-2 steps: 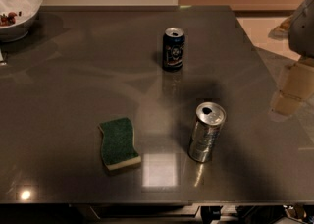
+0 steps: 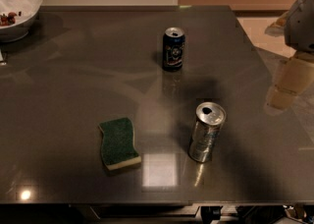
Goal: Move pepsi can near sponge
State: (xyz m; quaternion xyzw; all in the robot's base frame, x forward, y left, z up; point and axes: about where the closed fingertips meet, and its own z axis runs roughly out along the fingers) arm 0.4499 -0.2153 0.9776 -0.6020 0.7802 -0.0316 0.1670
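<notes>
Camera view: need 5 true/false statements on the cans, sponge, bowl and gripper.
1. The pepsi can stands upright on the table. True.
2. The pepsi can touches the sponge. False: they are well apart, and the sponge lies nearer the front edge, left of the can.
3. The gripper is on the pepsi can. False: it is at the right edge of the view, by the table's right side, apart from the can.
4. A silver can stands to the right of the sponge. True.
5. The bowl sits at the table's front right. False: it is at the far-left corner.
</notes>
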